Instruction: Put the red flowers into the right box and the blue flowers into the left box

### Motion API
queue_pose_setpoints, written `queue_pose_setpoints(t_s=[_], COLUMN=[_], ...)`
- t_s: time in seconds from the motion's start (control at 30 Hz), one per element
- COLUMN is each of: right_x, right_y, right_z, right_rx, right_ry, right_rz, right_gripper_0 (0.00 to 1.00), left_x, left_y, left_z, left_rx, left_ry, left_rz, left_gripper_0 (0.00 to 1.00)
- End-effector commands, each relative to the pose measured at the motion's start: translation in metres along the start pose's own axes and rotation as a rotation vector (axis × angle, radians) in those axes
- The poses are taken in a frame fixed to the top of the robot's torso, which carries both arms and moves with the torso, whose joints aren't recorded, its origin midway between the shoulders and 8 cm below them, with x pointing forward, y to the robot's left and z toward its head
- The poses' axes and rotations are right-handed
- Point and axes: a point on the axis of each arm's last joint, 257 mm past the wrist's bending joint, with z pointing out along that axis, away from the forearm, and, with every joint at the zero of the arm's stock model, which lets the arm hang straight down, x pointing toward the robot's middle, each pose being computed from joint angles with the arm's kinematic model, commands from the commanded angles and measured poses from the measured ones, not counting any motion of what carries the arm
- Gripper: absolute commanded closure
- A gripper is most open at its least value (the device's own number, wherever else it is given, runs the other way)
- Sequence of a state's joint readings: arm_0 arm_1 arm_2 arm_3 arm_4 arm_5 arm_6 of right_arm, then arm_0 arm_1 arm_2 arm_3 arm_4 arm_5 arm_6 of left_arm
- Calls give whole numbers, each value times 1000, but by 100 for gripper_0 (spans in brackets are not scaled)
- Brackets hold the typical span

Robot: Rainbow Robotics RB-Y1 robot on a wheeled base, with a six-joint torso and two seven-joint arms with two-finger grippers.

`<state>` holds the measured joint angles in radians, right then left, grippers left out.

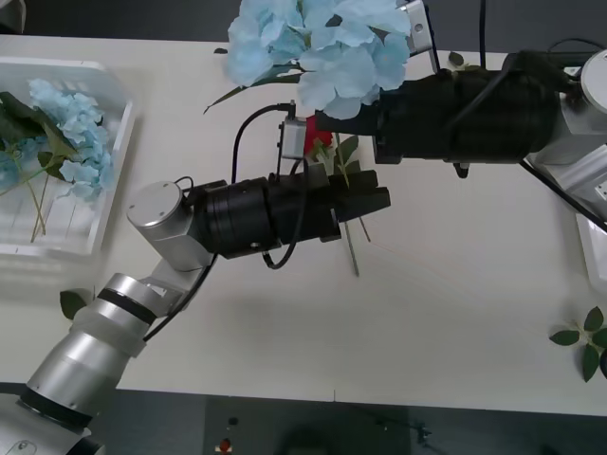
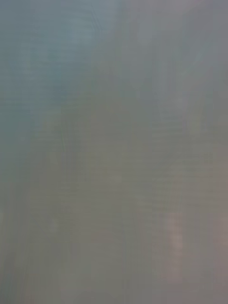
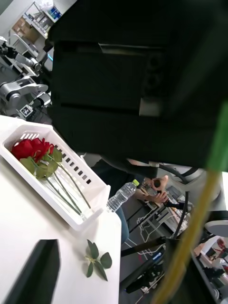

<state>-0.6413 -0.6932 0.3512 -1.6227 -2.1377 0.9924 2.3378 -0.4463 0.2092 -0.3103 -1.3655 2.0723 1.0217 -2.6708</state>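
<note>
A big blue flower hangs high over the table's far middle, and my right gripper is shut on it with the fingers hidden under the petals. Below that arm, my left gripper stands open around the thin stem of a red flower held up over the table. In the left wrist view that stem runs close past the gripper. The left box holds blue flowers. The right box holds red flowers, and its rim shows in the front view.
A loose leaf sprig lies near the right box, also seen as a sprig in the left wrist view. A single leaf lies by my left arm. The table's front edge runs just below the arms.
</note>
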Motion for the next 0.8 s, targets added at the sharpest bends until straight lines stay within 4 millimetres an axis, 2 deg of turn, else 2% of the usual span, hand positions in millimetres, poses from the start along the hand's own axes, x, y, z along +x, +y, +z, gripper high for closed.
queue_pose_setpoints(t_s=[0.03,0.47,0.53,0.57,0.6,0.67,0.8], right_x=[-19,-20,-21,-21,-21,-20,-21], right_y=[7,6,4,3,2,0,0], right_z=[7,6,6,6,6,5,4], right_rx=[-13,-6,0,2,4,8,7], right_ry=[-13,-16,-22,-23,-24,-24,-27], right_rz=[-4,1,6,8,7,5,-4], right_gripper_0=[100,99,76,45,26,0,0], left_x=[-6,-1,0,0,1,1,-3], left_y=[-9,-1,0,1,2,3,6], left_z=[14,6,3,1,-2,-7,-23], left_rx=[22,-2,-7,-10,-12,-13,-17], left_ry=[6,21,24,23,24,23,12], left_rz=[62,64,63,61,58,50,26], left_gripper_0=[100,100,100,100,100,100,100])
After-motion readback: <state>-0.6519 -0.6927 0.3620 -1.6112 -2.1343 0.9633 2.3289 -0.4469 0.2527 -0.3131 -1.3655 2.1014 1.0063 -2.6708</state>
